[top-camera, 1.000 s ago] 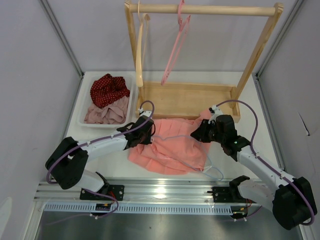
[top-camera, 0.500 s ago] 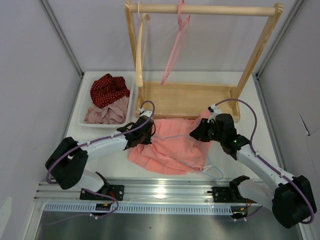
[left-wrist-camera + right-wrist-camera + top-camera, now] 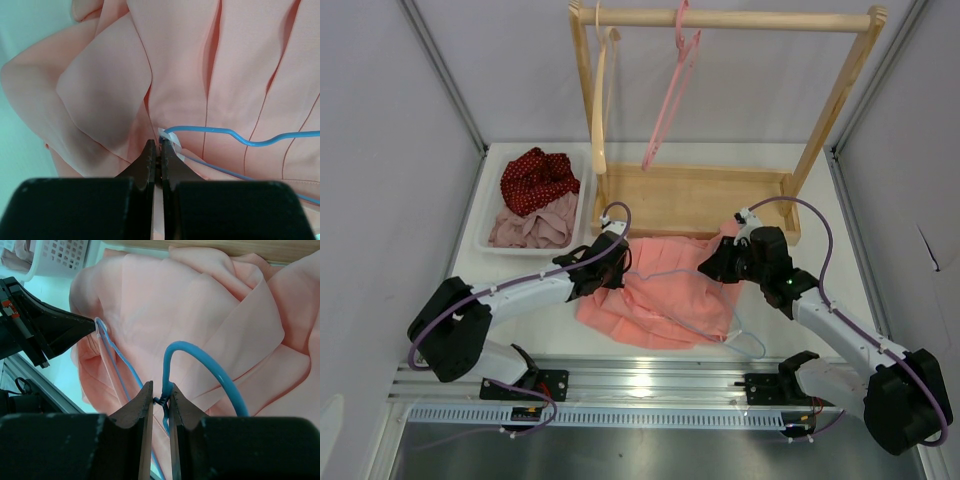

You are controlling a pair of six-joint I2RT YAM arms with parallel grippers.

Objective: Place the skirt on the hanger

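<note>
Hardly anything has moved in the last second: the left arm's elbow has slid a touch outward, and the right gripper [image 3: 718, 268] has crept a shade toward its partner. Taking the wooden rack [image 3: 695, 200] as my mark, the skirt [image 3: 665, 300] lies spread on the table just in front of the rack's base board, one upper corner reaching the board. The hanger [image 3: 240, 141] lies on top of the cloth, not yet inside it.

On the side of the rack's left post, my left gripper [image 3: 159, 147] is clenched on the hanger's white-tipped shoulder end. The right gripper pinches the wire neck under the hook.

As I read it, the step is working that shoulder into the waistband. I'd keep both pinches firm, lift the wire only slightly, and move both arms together so the frame doesn't twist or drag the pleats.
</note>
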